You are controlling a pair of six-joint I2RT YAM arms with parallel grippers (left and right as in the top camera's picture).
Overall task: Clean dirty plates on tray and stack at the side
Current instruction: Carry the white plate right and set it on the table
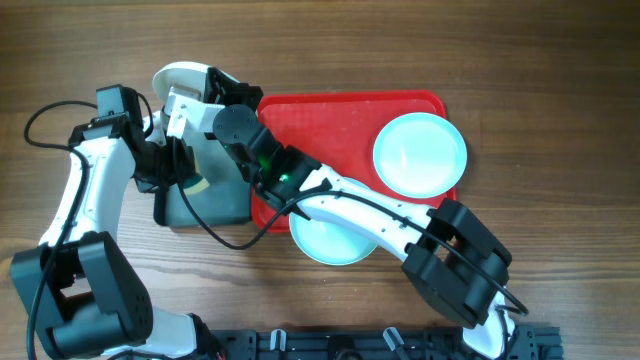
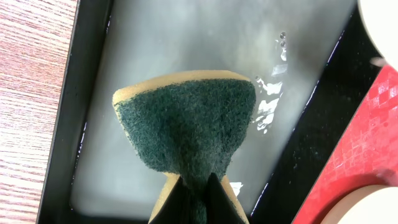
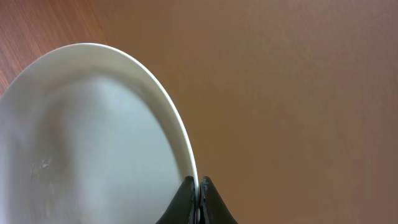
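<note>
1. We find the white plate (image 3: 93,143) off the red tray (image 1: 320,130), held above the table (image 1: 560,80) just beyond the tray's far left corner.
2. The right tool (image 3: 198,202) is pressed together on the rim of this plate. Only the thin edge sits between the jaws.
3. The left tool (image 2: 198,199) pinches a sponge (image 2: 186,124), green scouring face toward the camera, above the wet floor of the small grey tray (image 2: 186,37).
4. We judge the task to be in its early part:
   - No stack is in view at the side.
   - The white plate is the one in hand. A faint mark shows on its face, and we cannot tell whether it is residue or glare.
   - One aqua plate (image 1: 420,152) lies flat at the right end of the red tray.
   - A second aqua plate (image 1: 325,245) overlaps the tray's near edge and is partly hidden by the right arm.
   - We judge both aqua plates to be awaiting cleaning.
5. Orientation:
   - The plates are round and have no long axis.
   - The white plate appears tilted off level in the overhead view, hollow face up.
   - The gripped point of the rim faces the right tool.
   - The long axis of the red tray runs left to right across the table.
</note>
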